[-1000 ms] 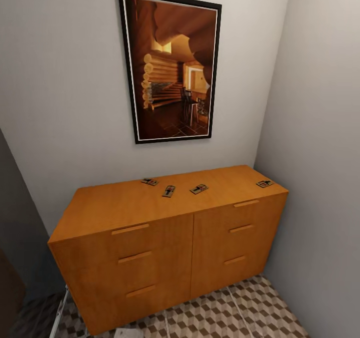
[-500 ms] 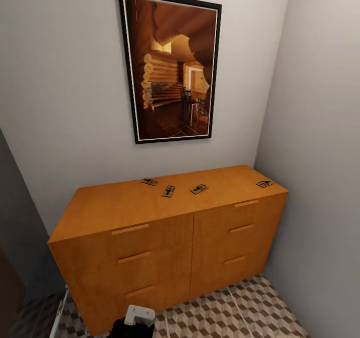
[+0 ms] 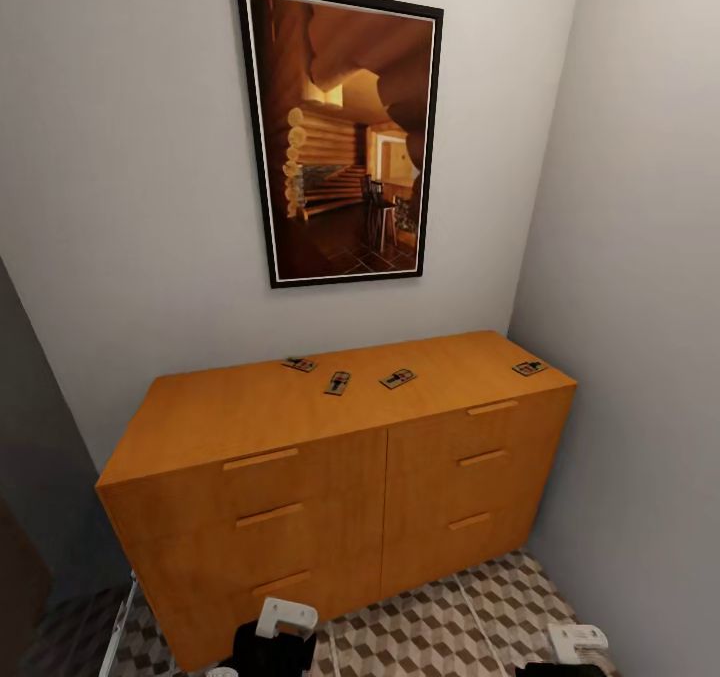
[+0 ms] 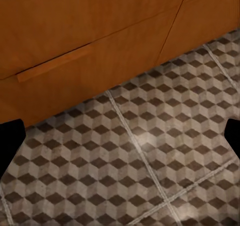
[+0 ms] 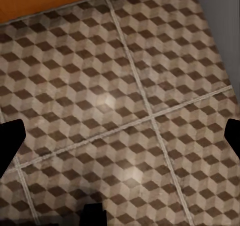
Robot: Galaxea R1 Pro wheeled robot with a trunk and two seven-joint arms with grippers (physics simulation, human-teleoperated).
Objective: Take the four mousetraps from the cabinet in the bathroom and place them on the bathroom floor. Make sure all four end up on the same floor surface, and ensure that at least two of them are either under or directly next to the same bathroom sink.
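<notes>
Four flat dark mousetraps (image 3: 338, 383) lay at differing angles on the smooth wooden cabinet's (image 3: 300, 497) top | left gripper (image 4: 120, 136) spread | right gripper (image 5: 120, 136) spread | cube-patterned tile floor (image 5: 125, 110)

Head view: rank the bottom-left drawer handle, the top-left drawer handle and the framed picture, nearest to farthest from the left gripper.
From the left gripper:
1. Bottom-left drawer handle, just above it on the cabinet front.
2. Top-left drawer handle, under the cabinet's top edge.
3. Framed picture, high on the wall.

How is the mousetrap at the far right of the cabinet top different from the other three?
The right mousetrap lies alone near the cabinet's right end and front edge; the other three cluster near the middle, farther back. All four are small, flat and dark, lying on the top.
</notes>
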